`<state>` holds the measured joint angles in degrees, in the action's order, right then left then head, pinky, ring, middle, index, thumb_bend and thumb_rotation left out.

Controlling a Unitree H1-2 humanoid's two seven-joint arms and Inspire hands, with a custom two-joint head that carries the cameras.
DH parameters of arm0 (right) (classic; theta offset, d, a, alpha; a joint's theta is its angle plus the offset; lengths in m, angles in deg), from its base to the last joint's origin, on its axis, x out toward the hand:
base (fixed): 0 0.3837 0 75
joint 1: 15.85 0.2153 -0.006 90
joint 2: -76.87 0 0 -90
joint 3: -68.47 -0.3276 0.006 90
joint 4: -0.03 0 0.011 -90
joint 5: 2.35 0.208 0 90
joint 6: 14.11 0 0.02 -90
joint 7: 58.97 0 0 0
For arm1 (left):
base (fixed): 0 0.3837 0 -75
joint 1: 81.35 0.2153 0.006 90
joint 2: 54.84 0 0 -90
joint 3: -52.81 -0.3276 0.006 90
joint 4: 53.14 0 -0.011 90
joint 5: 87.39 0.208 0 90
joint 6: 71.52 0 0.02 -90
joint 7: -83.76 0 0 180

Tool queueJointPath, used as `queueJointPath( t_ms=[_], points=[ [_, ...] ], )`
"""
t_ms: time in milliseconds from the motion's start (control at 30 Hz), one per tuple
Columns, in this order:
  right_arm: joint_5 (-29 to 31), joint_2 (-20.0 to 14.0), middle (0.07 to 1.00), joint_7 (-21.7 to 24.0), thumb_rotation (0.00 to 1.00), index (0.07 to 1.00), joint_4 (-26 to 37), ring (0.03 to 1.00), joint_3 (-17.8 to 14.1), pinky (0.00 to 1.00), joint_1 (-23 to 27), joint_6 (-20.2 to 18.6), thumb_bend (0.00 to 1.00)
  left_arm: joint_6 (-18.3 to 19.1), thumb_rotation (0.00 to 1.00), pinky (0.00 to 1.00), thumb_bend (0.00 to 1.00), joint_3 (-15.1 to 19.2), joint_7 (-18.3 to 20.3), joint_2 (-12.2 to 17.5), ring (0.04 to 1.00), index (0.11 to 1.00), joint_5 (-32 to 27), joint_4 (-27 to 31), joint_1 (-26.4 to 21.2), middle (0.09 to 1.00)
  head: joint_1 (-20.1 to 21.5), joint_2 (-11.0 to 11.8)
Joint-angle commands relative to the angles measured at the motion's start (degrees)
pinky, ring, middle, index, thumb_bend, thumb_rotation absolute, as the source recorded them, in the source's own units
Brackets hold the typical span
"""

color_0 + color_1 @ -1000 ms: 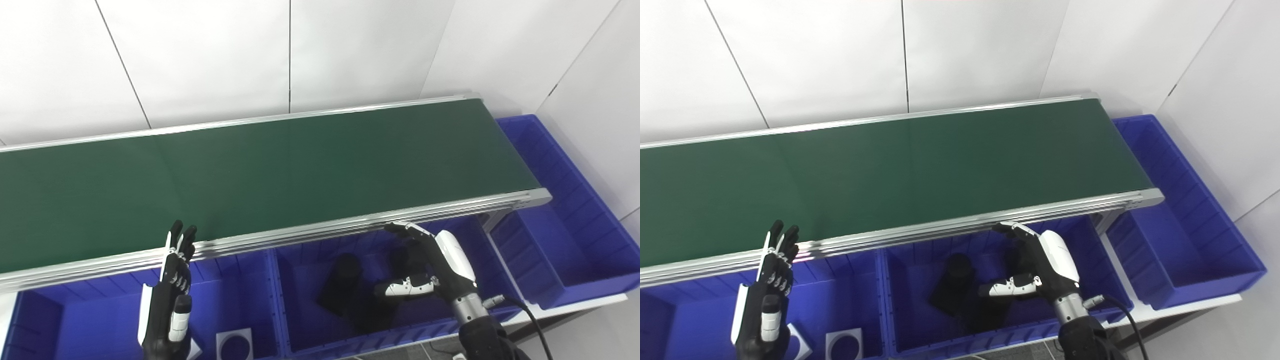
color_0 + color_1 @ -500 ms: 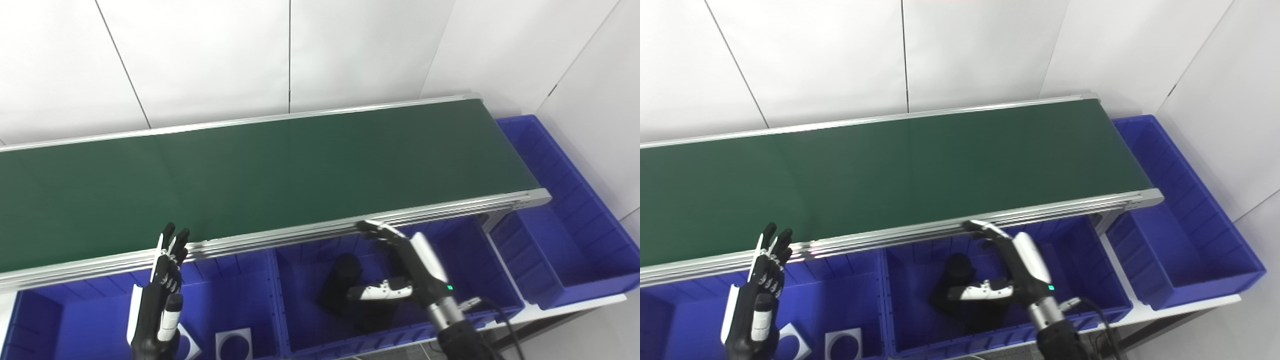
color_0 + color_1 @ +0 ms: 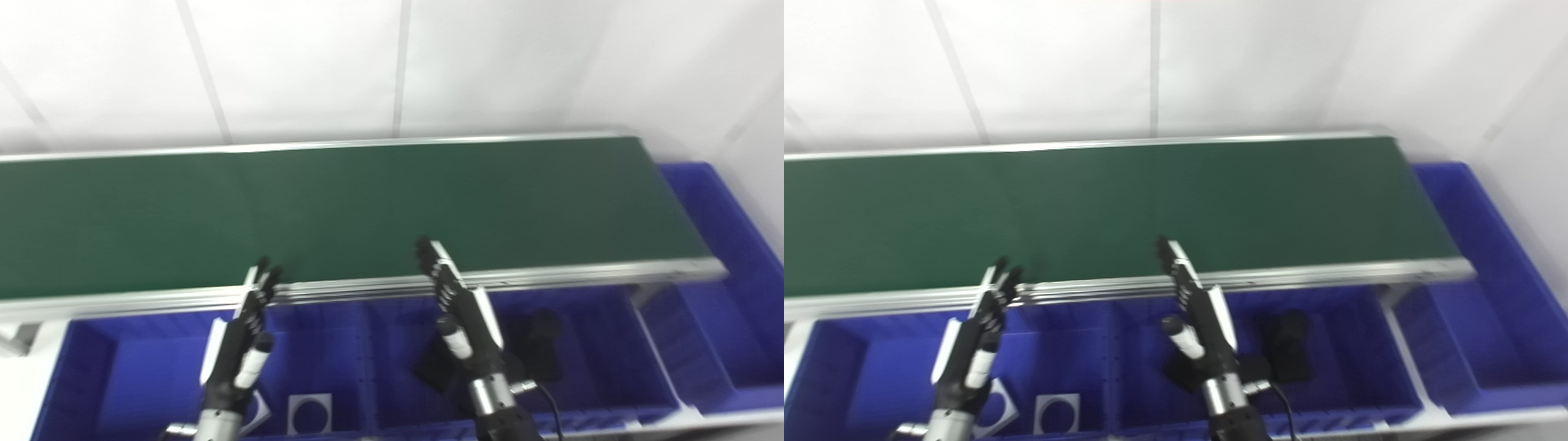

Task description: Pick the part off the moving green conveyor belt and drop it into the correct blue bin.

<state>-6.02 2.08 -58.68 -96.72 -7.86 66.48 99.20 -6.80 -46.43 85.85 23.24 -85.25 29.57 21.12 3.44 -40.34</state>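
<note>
black left hand upright, right hand upright

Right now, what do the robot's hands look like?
Both the left hand and right hand have black fingers, white side panels and a white thumb with a black tip. Each sits on a shiny silver wrist, and a black cable loops from the right wrist.

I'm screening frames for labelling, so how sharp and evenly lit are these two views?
Left eye view: soft with motion blur; right hand and black parts smeared, belt evenly lit, no glare. Right eye view: equally blurred; left hand edges fuzzy, white plates still readable.
</note>
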Motion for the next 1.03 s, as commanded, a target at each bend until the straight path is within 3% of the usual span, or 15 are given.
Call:
queueJointPath(
  t_ms=[0, 300, 1000],
  points=[
    [-0.02, 0.50, 0.990, 0.74, 1.00, 1.000, 0.96, 1.000, 0.00, 1.00, 0.27, 2.46, 1.00, -1.64, 0.94, 0.98, 0.80, -0.63, -0.94, 0.10, 0.965, 0.988, 1.36, 0.99, -0.57, 0.945, -0.24, -0.03],
    [0.04, -0.10, 0.971, 0.59, 0.98, 0.981, -1.97, 0.998, 0.66, 1.00, 0.02, 3.61, 1.00, -1.64, 0.94, 0.99, 0.81, -2.41, -3.64, 0.16, 0.967, 0.984, 2.26, 0.81, 0.17, 0.944, -2.57, 0.88],
    [-1.11, -0.51, 0.956, -2.89, 1.00, 0.959, -4.27, 0.968, 1.68, 0.98, -0.92, 3.61, 0.96, -1.64, 0.94, 0.97, 0.84, -5.05, -6.67, 1.57, 0.970, 0.975, 2.70, -0.45, 0.27, 0.948, -2.96, 3.55]
  ],
)
